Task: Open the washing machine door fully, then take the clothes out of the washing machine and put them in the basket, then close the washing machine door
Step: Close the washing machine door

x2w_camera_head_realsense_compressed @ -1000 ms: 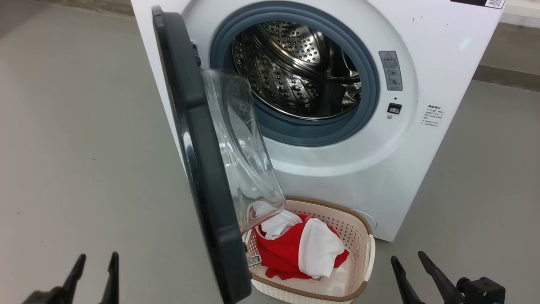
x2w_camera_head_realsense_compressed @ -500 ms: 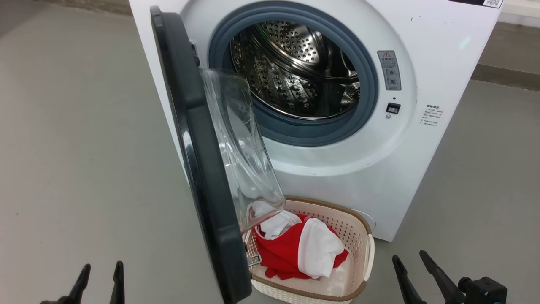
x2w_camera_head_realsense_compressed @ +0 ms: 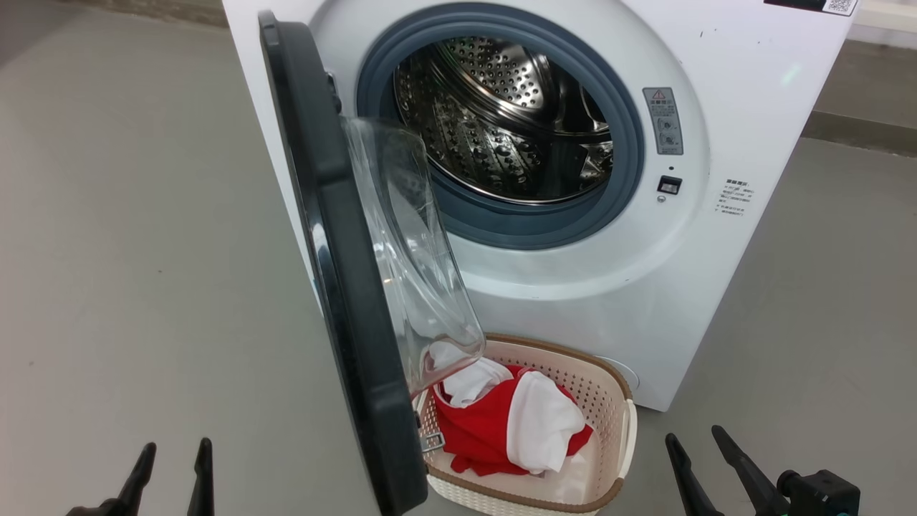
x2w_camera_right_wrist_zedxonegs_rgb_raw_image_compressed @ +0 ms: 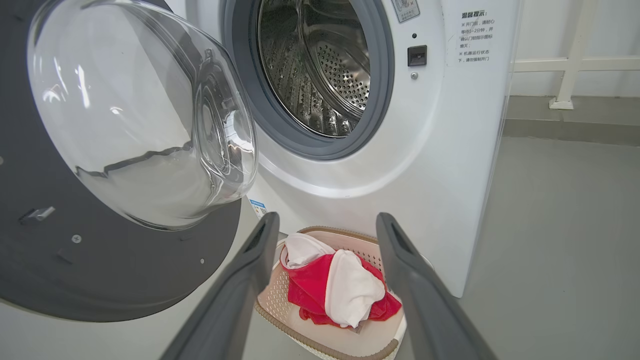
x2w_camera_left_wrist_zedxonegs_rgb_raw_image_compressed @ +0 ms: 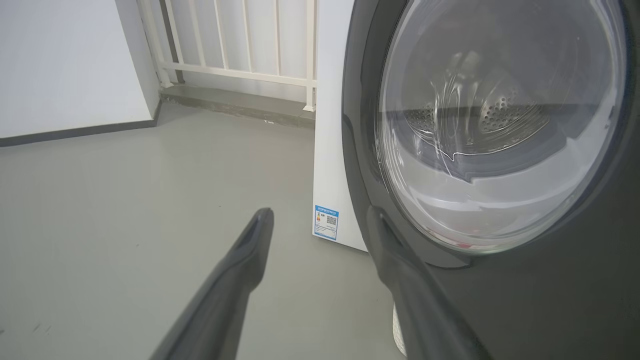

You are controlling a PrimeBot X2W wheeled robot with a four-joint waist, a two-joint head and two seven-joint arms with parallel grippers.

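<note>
Down on the floor (x2w_camera_head_realsense_compressed: 143, 251), just in front of the washing machine (x2w_camera_head_realsense_compressed: 573, 287), the basket (x2w_camera_head_realsense_compressed: 607, 401) sits with the clothes (x2w_camera_head_realsense_compressed: 494, 430) in it: a red heap with white pieces on top, partly tucked under the glass bowl of the washing machine door (x2w_camera_head_realsense_compressed: 344, 287). That door stands swung out toward the robot, its black rim edge-on to the head view, so the opening step looks done. The drum (x2w_camera_head_realsense_compressed: 501, 122) shows bare perforated steel in the head view and the right wrist view, with no fabric visible. Its lowest front part is hidden behind the grey rubber ring (x2w_camera_head_realsense_compressed: 627, 158), so I judge the unloading finished rather than see it for certain. What remains is the last step: swinging the door shut against the machine front.

Both pairs of jaws hang low. The left jaws, at the lower left of the head view, are spread wide with nothing between them. Bare floor shows between them and the door's edge. In the left wrist view one finger (x2w_camera_left_wrist_zedxonegs_rgb_raw_image_compressed: 395, 260) overlaps the black rim with no clear contact. The right jaws, at the lower right, are equally wide and hold nothing. The right wrist view looks between them at the basket, well clear of the tips.
</note>
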